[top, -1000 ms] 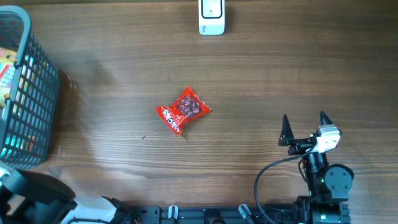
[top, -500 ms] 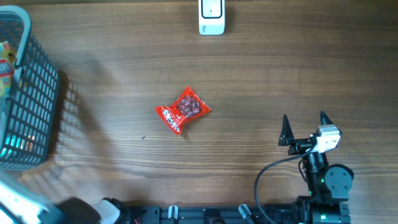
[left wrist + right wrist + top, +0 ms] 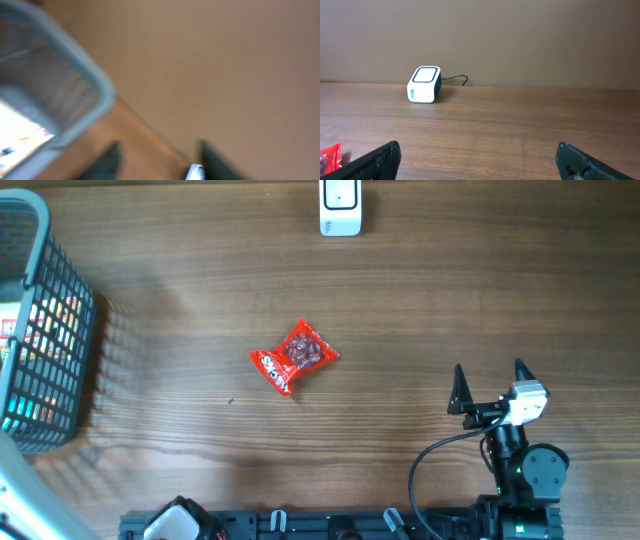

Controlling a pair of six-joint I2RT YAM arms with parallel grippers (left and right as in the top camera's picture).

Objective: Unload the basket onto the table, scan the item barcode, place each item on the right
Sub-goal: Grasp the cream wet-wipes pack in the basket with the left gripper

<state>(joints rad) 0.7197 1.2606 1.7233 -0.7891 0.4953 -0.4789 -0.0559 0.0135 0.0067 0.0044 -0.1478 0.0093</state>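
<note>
Aiming level across the table [image 3: 420, 300], right pincer [image 3: 489, 380] gapes wide, holding nothing.

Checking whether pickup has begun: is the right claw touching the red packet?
Apart. Overhead shows bare table between the right claw and the red packet; the claw stands open and empty.

Overhead: I look straight down on table [image 3: 420, 300] from high up; scanner [image 3: 340, 208] at top edge, basket [image 3: 45, 330] well left of it. Right wrist: low near tabletop, facing level toward scanner and wall [image 3: 520, 35] behind it. I get scanner and red packet [image 3: 294, 357] in both. Left wrist: blurred, tilted, close on basket rim; shares basket with overhead.
</note>
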